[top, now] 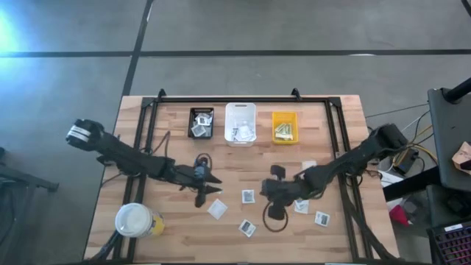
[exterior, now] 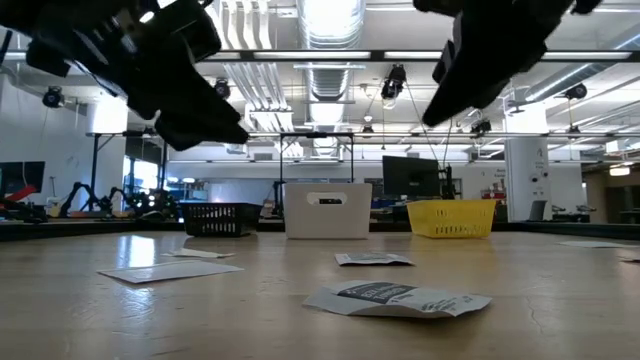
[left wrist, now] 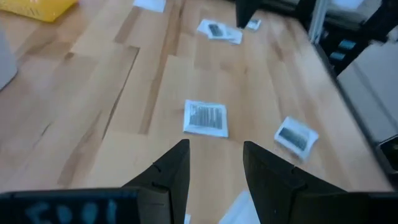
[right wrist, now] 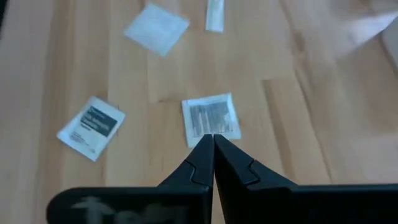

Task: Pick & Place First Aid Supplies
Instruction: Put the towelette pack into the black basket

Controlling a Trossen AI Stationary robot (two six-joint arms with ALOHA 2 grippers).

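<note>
Several packets [top: 248, 196] with unreadable print, left tool [left wrist: 214, 165] parted and empty, right tool [right wrist: 213, 152] pinched together, empty

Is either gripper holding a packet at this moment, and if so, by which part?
Nothing is held. The left gripper is open and empty above the table; the right gripper is shut with nothing between its fingers, above a white packet.

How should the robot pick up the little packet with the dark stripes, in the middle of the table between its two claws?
The packet lies flat on the table, so come straight down from above and pinch across one thin edge. The right claw looks closest, but it is shut.
</note>
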